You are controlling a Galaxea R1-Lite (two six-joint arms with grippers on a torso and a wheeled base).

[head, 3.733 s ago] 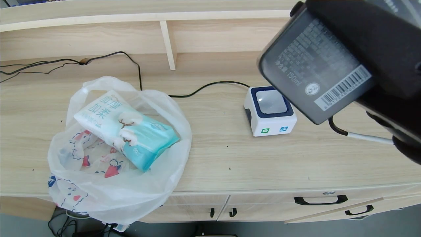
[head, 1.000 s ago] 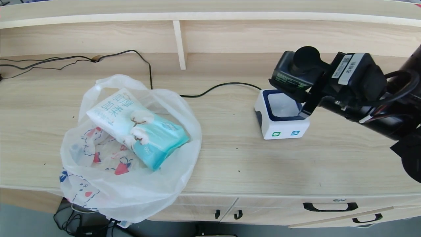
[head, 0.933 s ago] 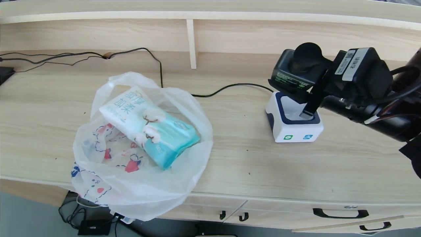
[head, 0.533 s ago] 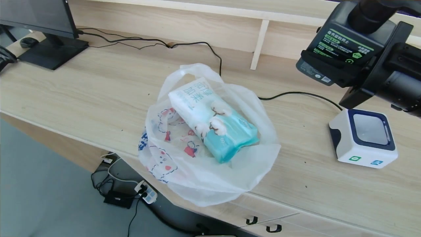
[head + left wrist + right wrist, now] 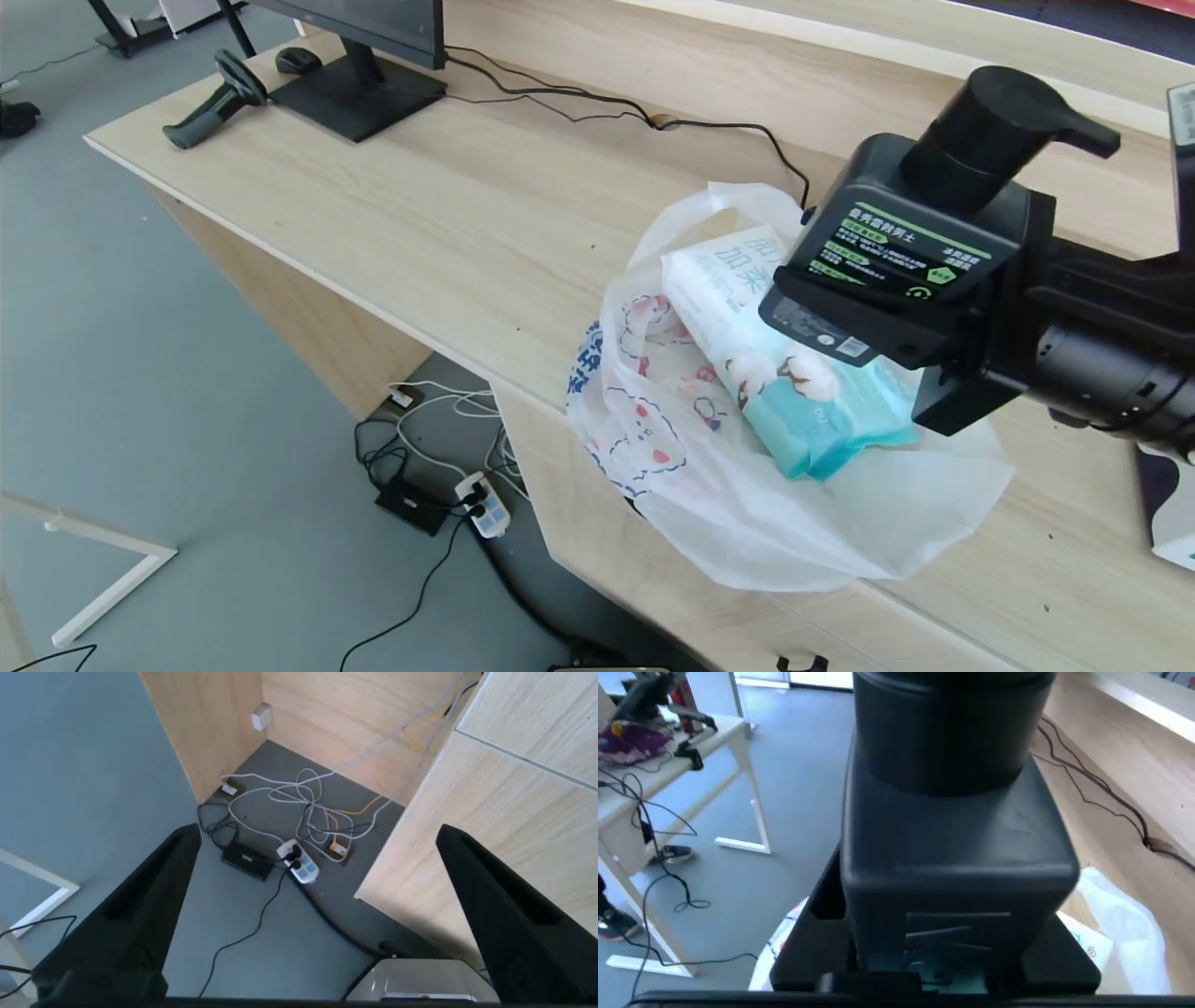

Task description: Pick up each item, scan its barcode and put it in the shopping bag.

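Item: bottle (image 5: 896, 271), clamped in your right gripper (image 5: 971, 317), carried from over the scanner (image 5: 1174, 541) to above the bag (image 5: 747, 523), scan likely done, drop pending; left gripper (image 5: 318, 915) spread, empty.

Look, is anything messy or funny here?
The shopping bag droops over the counter's front edge, and the tissue pack pokes out of it, tilted. Nothing looks spilled or broken. The held bottle looks intact.

A light wooden counter (image 5: 420, 215) stands on grey floor (image 5: 140, 373), cables (image 5: 431, 446) beneath.
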